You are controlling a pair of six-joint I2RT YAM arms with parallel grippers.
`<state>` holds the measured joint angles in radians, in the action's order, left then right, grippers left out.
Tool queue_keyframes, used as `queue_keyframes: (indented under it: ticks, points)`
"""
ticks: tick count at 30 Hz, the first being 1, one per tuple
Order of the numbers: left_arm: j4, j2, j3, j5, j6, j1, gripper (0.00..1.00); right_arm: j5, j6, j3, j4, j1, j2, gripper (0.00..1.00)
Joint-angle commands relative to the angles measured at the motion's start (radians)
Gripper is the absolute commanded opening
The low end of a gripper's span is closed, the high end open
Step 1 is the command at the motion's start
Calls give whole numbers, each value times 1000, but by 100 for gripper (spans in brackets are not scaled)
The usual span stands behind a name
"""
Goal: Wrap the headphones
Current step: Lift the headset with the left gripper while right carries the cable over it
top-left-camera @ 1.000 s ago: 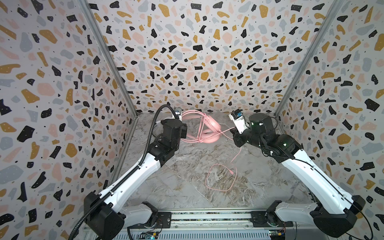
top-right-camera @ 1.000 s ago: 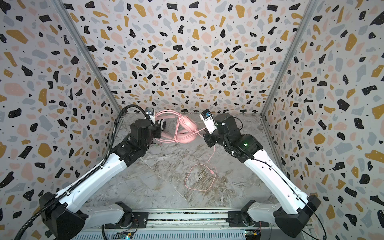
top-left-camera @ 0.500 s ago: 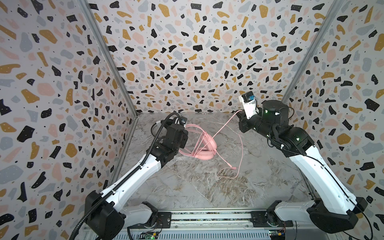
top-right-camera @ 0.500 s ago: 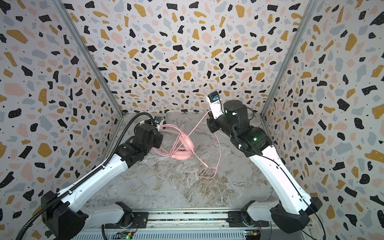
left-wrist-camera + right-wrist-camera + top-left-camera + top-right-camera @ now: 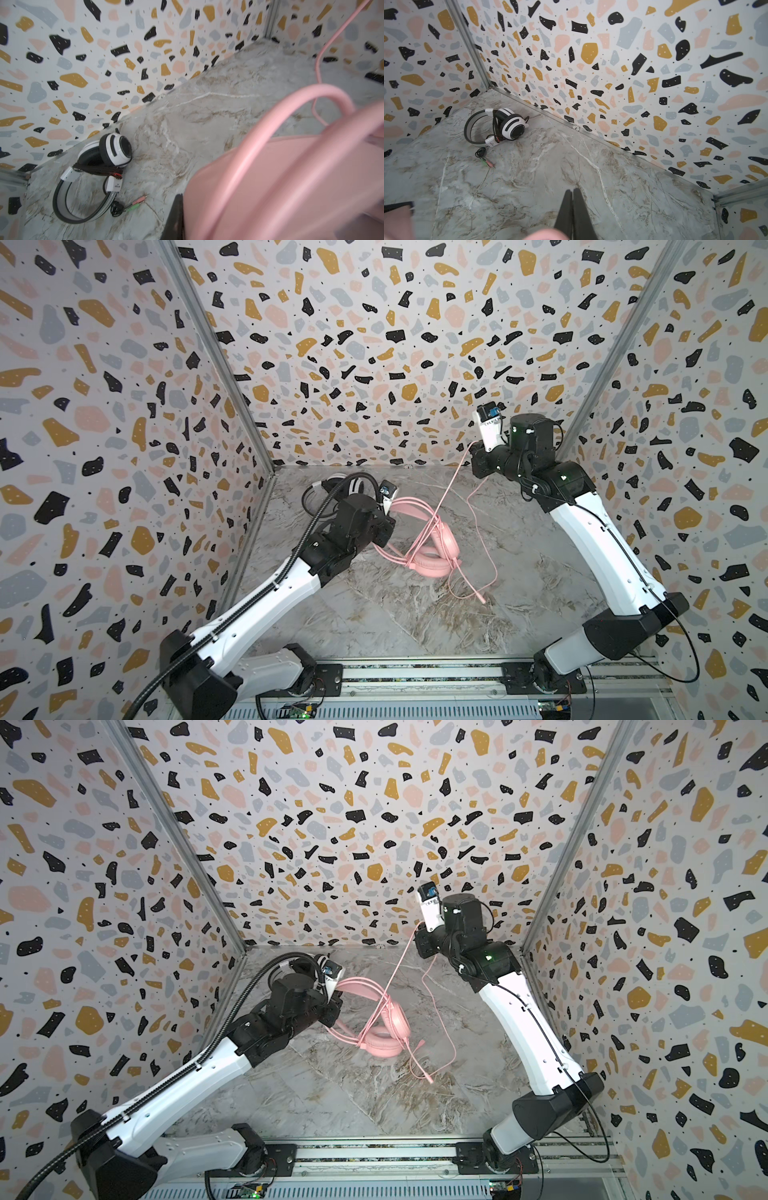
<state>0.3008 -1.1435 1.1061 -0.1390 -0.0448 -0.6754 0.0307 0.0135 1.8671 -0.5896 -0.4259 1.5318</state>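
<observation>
In wrist views alone, headset plugs [image 5: 139, 199]

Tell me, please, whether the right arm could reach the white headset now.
Probably not yet: the right arm has its jaws shut on the pink cable. The table toward the white headset looks bare, but it lies in the far left corner, beside the left arm.
</observation>
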Motion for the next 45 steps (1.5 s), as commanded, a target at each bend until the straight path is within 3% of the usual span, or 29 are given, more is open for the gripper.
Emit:
queue_keyframes:
  ticks: [1,10,16,22,31,37,45]
  points:
    - [31,60,3,156,16,-6,0,47,-78,-14,171,77,-45,6]
    - [-13,52,89,470,90,-4,0,392,-100,-113,264,93,-24,8]
    - [-114,66,139,604,188,-3,0,499,-141,-205,359,95,-28,9]
    - [-201,62,204,695,275,-1,0,697,-251,-316,538,90,-40,10]
    - [-434,42,254,686,404,-1,0,810,-341,-444,726,18,-76,14]
    - [-625,14,262,649,490,-1,0,874,-502,-591,970,16,-128,15]
    - [-800,34,217,493,560,-1,0,942,-733,-726,1259,12,-131,20]
